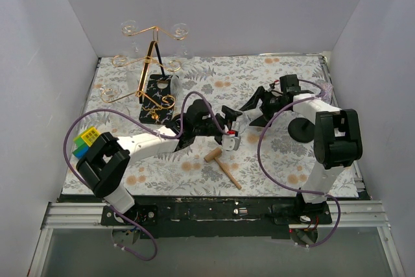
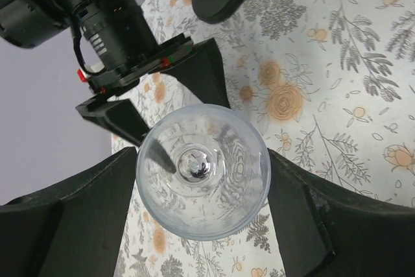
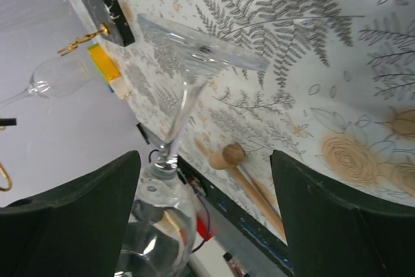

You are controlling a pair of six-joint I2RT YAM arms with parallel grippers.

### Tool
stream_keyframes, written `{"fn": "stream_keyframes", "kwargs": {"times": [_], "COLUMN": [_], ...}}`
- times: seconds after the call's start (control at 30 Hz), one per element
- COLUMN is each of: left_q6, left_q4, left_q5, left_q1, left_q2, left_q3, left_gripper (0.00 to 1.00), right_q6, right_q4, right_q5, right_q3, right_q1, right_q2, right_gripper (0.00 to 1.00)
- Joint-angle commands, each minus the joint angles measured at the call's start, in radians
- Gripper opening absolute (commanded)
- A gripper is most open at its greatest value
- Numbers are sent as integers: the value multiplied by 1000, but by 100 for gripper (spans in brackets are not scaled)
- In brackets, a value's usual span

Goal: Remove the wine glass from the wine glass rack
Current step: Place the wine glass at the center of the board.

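The wine glass rack (image 1: 152,72), gold wire on a black base, stands at the back left with wine glasses (image 1: 130,28) hanging on its arms. My left gripper (image 1: 233,128) is at mid-table, away from the rack. In the left wrist view it (image 2: 202,180) is shut on the bowl of a clear wine glass (image 2: 220,205), with both fingers (image 2: 84,212) touching it. My right gripper (image 1: 257,107) faces it, open. In the right wrist view the held glass shows its foot (image 3: 201,47) and stem between my open right gripper (image 3: 204,225), close to the left finger (image 3: 78,218).
A wooden mallet (image 1: 222,163) lies in front of the grippers. A black disc stand (image 1: 301,129) sits by the right arm. Coloured blocks (image 1: 86,141) rest at the left edge. Grey walls enclose the floral-clothed table (image 1: 272,167).
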Motion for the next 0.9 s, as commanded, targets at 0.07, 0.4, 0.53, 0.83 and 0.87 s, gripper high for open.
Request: {"fn": "stream_keyframes", "kwargs": {"times": [0.07,0.4,0.53,0.83,0.87], "left_q6": [-105,-257,-373,-654,-683], "left_q4": [-87,-348,-484,-627,-632], "left_q5": [-74,-155,-191,-223,-228], "left_q1": [-6,0,2,14,17], "left_q2": [-54,12,55,121,130], "left_q3": [104,322,471,631,646], "left_gripper": [47,47,48,48,48], "right_q6": [-202,-375,-564,-793,-796], "right_q4": [-137,-12,-35,-51,-46], "right_q5": [115,6,-34,-25,-14], "right_q3": [92,228,297,299,293], "right_q1": [-28,-53,-53,-93,-96], "right_q2": [-50,-87,-118,-245,-265], "right_gripper": [90,92,91,91,91]}}
